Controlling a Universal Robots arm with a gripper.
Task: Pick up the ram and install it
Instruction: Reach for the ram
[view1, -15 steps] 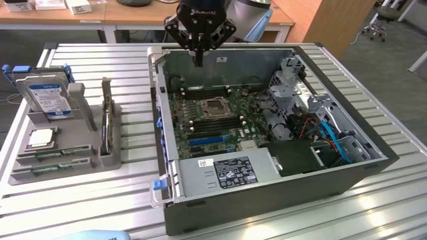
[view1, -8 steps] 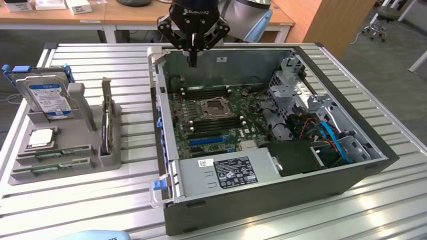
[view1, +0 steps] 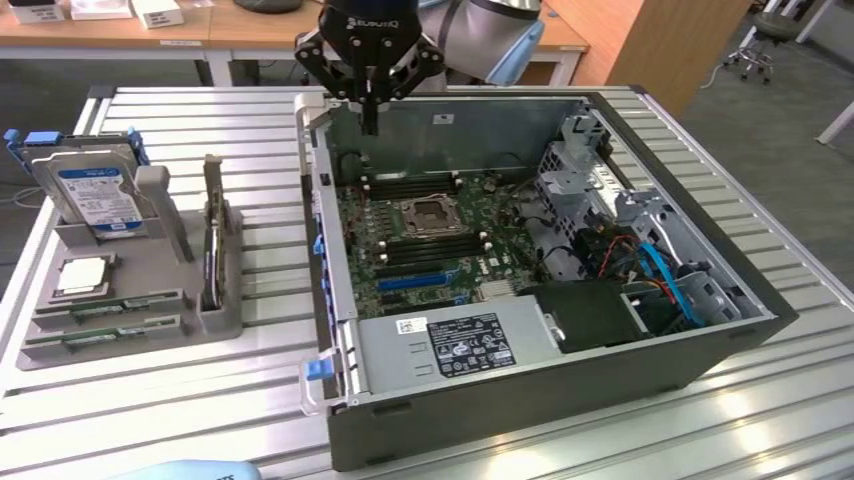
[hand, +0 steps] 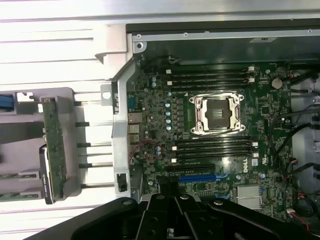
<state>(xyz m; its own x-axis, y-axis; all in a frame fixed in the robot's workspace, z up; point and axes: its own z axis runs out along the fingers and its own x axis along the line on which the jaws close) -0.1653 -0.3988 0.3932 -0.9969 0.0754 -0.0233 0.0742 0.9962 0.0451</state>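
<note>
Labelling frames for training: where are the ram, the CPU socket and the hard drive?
ram (view1: 118, 304), exterior view, one stick's middle.
CPU socket (view1: 430, 215), exterior view, its centre.
hard drive (view1: 99, 192), exterior view, blue label.

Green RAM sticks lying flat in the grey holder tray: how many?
2, side by side in slots of the grey holder tray: the farther green stick and the nearer green stick. An upright green board nearby may be a third.

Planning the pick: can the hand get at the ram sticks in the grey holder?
Probably yes: the ram sticks lie uncovered in the grey holder, nothing above them, though the shut hand hangs over the computer case.
</note>
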